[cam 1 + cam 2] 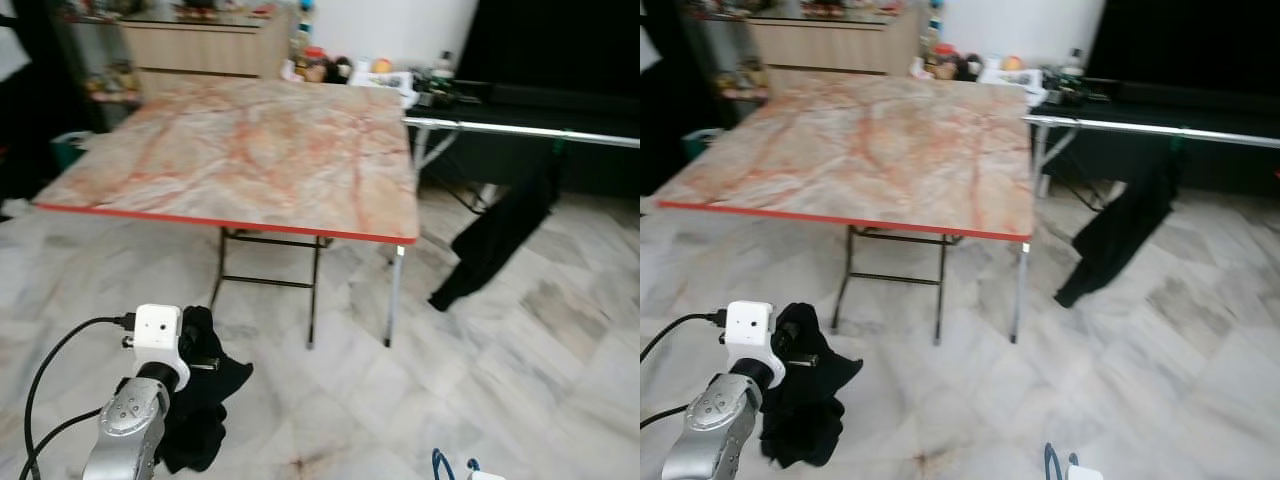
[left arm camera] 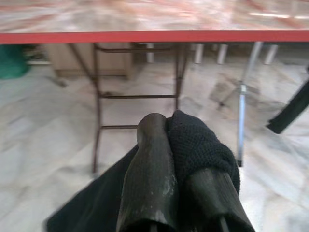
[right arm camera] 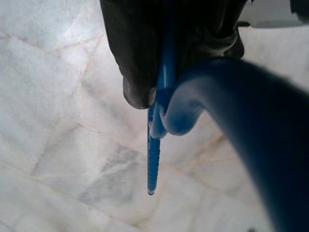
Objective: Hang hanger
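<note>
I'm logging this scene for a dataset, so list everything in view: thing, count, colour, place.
Folding table: one, marbled pink-beige top with red edge, centre of the room, on dark metal legs.
Rail: one, silver, to the right of the table.
Hanging garment: one, black, draped from the rail.
Cabinet: one, light wood, behind the table.
Clutter: several small items, mixed colours, behind the table's far edge; too blurred to name.
Floor: pale marble tiles.
Black cloth: one, held at lower left.
Blue hanger: one, held at lower right.
Left gripper: closed on the black cloth.
Right gripper: closed on the blue hanger.
</note>
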You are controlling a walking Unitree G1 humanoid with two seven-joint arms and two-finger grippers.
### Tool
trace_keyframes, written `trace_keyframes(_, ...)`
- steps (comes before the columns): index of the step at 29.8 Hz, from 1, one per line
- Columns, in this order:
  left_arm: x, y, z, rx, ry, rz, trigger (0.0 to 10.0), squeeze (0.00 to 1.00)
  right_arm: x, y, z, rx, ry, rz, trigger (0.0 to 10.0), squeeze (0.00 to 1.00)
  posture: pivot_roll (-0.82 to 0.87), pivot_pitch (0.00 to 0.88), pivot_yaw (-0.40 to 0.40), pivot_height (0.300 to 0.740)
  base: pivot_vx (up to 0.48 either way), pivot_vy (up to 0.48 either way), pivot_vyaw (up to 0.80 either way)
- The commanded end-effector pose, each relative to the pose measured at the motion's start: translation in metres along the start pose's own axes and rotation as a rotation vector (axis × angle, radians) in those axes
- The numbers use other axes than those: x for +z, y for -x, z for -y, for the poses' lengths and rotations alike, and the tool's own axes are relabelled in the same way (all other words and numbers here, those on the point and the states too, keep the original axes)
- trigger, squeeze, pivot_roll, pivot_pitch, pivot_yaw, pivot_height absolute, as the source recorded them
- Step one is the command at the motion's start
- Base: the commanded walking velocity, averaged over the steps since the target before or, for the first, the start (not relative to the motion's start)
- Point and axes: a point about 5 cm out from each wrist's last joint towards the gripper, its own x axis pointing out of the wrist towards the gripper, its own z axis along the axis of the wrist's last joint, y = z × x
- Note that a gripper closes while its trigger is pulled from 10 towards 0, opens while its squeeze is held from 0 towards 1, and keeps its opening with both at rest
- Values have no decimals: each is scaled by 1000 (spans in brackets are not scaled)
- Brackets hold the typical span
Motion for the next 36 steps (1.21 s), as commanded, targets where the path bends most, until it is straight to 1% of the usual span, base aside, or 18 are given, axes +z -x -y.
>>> trace_keyframes(1,10,-2,-2,10,23,44,10000,0,3,-1,-3,9,-6,17,10000,0,87,72,7,740,356,0,0)
trace_keyframes(4,12,-3,-3,19,34,51,10000,0,3,-1,-4,14,-4,15,10000,0,85,71,8,740,371,0,0)
trace_keyframes(10,14,-5,-5,20,18,58,10000,0,4,-1,-5,22,-1,15,10000,0,86,69,8,740,377,0,0)
trace_keyframes(13,21,-6,-10,44,16,83,10000,0,3,-1,-6,26,0,15,10000,0,87,70,6,740,380,0,0)
trace_keyframes(15,43,-11,-17,66,10,156,10000,0,3,-1,-7,34,5,13,10000,0,90,70,4,740,382,0,0)
trace_keyframes(18,69,-18,-21,66,-3,234,10000,0,2,-1,-8,41,12,11,10000,0,92,70,3,740,382,0,0)
trace_keyframes(19,76,-20,-22,64,-8,252,10000,0,2,-1,-8,41,13,11,10000,0,92,70,3,740,382,0,0)
trace_keyframes(20,76,-20,-22,64,-8,252,10000,0,2,-1,-8,41,13,11,10000,0,92,70,3,740,382,0,0)
trace_keyframes(21,101,-27,-21,48,-29,324,10000,0,2,-1,-9,45,13,11,10000,0,93,68,3,740,379,0,0)
trace_keyframes(22,101,-27,-21,48,-29,324,10000,0,2,-1,-9,45,13,11,10000,0,93,68,3,740,379,0,0)
trace_keyframes(23,112,-29,-21,41,-43,353,10000,0,2,-1,-10,48,14,11,10000,0,93,68,3,740,386,0,0)
trace_keyframes(24,131,-34,-19,34,-67,399,10000,0,3,-1,-11,52,16,12,10000,0,93,66,2,740,382,0,0)
trace_keyframes(25,131,-34,-19,34,-67,399,10000,0,3,-1,-11,52,16,12,10000,0,93,66,2,740,382,0,0)
trace_keyframes(27,144,-39,-17,32,-86,425,10000,0,3,-1,-11,54,17,12,10000,0,94,64,-1,740,381,0,0)
trace_keyframes(31,191,-54,-6,-19,-114,541,10000,0,4,-2,-13,62,23,13,10000,0,101,59,-7,740,382,0,0)
trace_keyframes(33,208,-59,-2,-38,-127,575,10000,0,4,-2,-13,63,24,13,10000,0,102,58,-7,740,382,0,0)
trace_keyframes(34,208,-59,-2,-38,-127,575,10000,0,4,-2,-13,63,24,13,10000,0,102,58,-7,740,382,0,0)
trace_keyframes(36,226,-66,2,-55,-132,612,10000,0,5,-2,-14,64,24,13,10000,0,103,52,-6,740,384,0,0)
